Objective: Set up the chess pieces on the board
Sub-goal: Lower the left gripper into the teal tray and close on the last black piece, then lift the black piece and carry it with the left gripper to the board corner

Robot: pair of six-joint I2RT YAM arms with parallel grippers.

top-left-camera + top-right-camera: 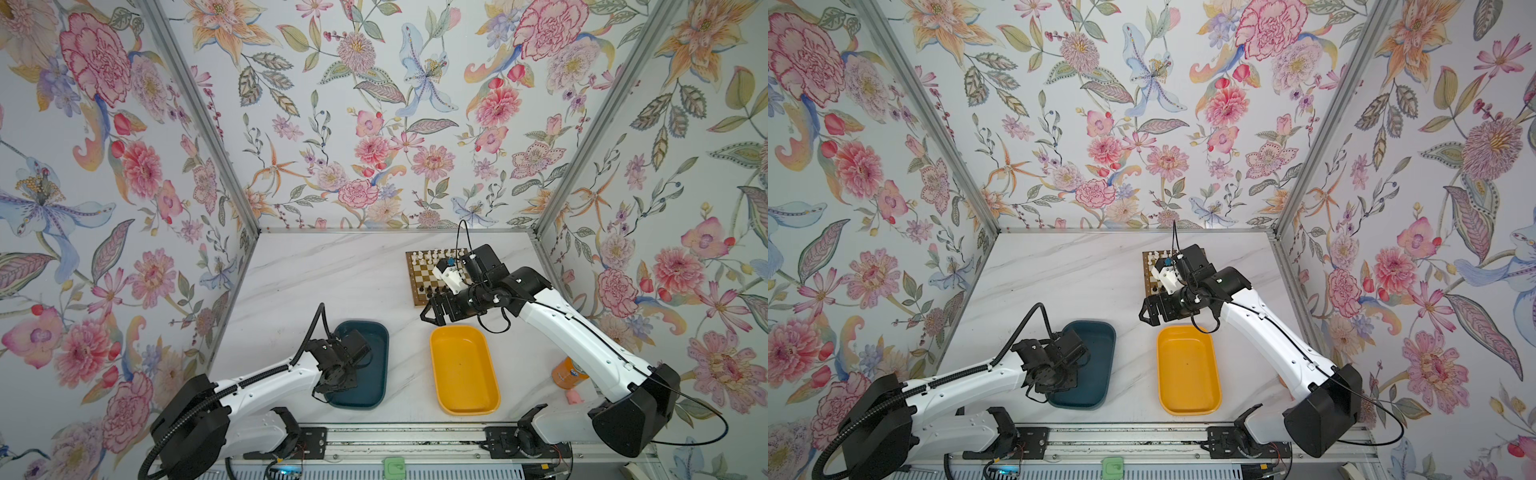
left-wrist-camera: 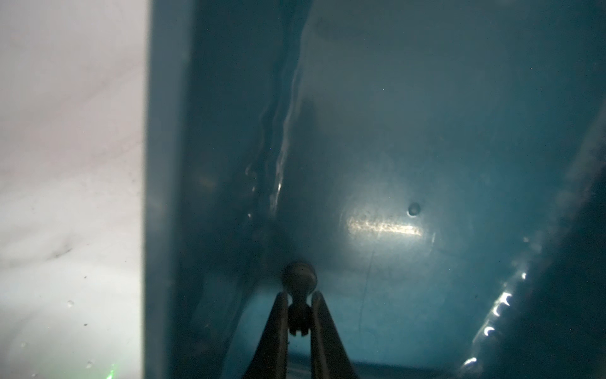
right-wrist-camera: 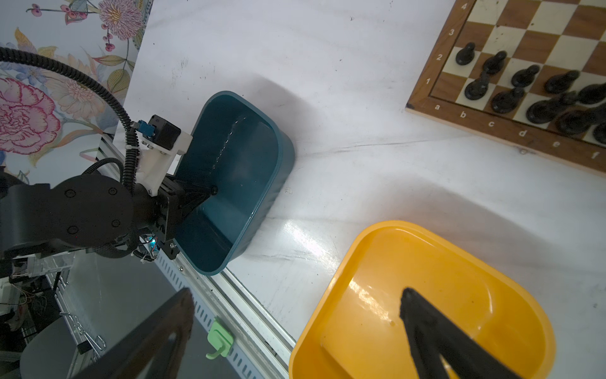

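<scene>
Nearest me, my left pincer point(image 2: 298, 297) is down inside the teal tray point(image 2: 410, 115), its two fingers clamped on a small dark chessman point(image 2: 299, 278). The chessman's round end pokes out past the tips and the rest is blurred (I cannot name the piece). In both top views my own wrist covers that grip.

Beside the teal tray sits the yellow tray point(image 1: 463, 374), with a dark speck on its floor too small to read. My right pincer point(image 3: 296, 293) hangs between that tray and the board point(image 1: 417, 276), fingers spread wide with nothing between them. The right wrist view cuts both fingers off at the frame edge.

Farther back, my right arm hides a good part of the board. Black pieces point(image 3: 524, 77) crowd its near rows and white pieces point(image 1: 432, 255) stand along the far edge. How many stand behind the arm I cannot tell.
</scene>
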